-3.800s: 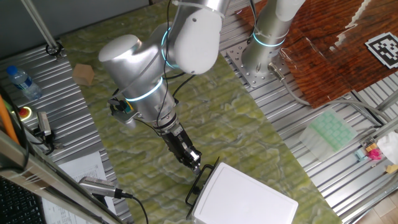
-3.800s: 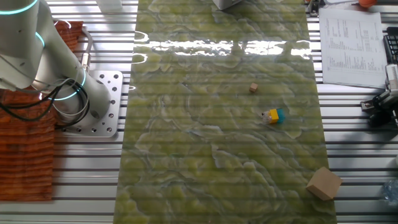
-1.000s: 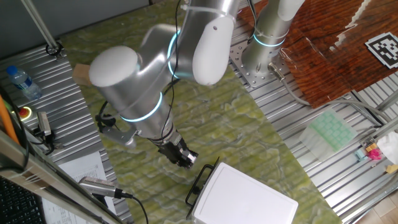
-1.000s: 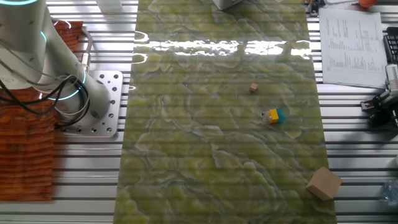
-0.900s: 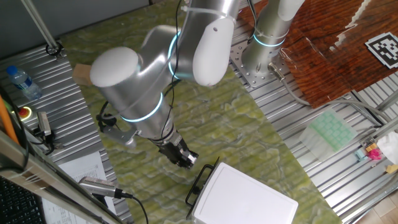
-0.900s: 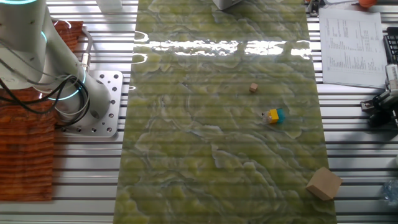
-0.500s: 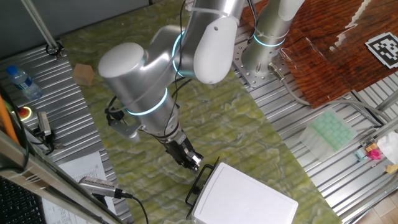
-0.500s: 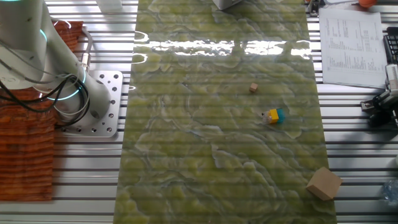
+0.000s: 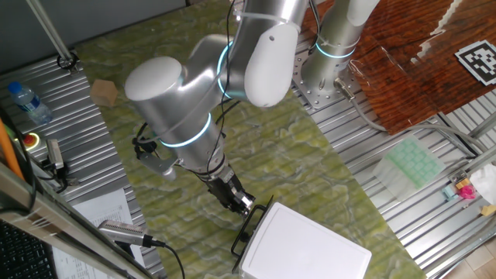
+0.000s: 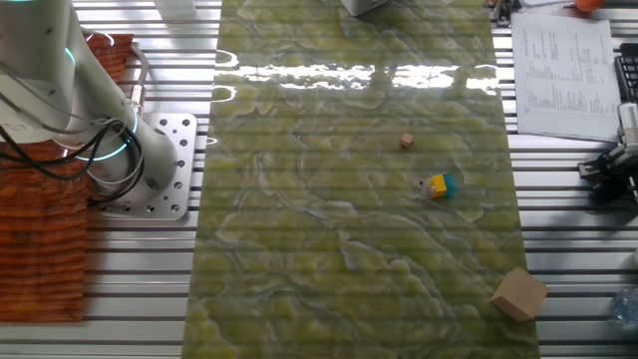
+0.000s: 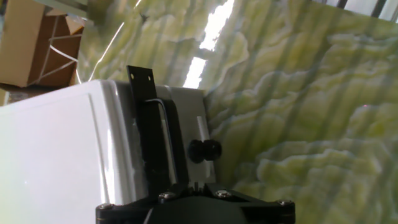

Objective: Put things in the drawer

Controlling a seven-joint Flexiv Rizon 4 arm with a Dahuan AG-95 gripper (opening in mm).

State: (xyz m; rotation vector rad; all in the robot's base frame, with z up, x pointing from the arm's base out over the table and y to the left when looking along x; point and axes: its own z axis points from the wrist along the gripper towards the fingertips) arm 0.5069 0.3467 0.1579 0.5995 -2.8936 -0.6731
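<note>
Drawer [image 9: 256, 225] closed in the white cabinet [image 9: 310, 248] on the green worktop [image 9: 310, 155], tool [image 9: 243, 206] at its black wire handle [image 11: 163, 124], fingers together, yellow-blue toy [image 10: 437, 185] well apart.

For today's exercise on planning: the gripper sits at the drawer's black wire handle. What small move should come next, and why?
Probably hook the shut fingers on the handle and pull. The gripper is at the handle on the white cabinet, the drawer looks shut, and the yellow-and-blue toy lies out on the mat.

Glossy white cabinet [image 11: 56, 149] (smooth, like plastic), thin black wire handle [image 9: 246, 229], shiny green marbled mat [image 10: 349, 199] over ribbed metal table [image 10: 568, 199].
</note>
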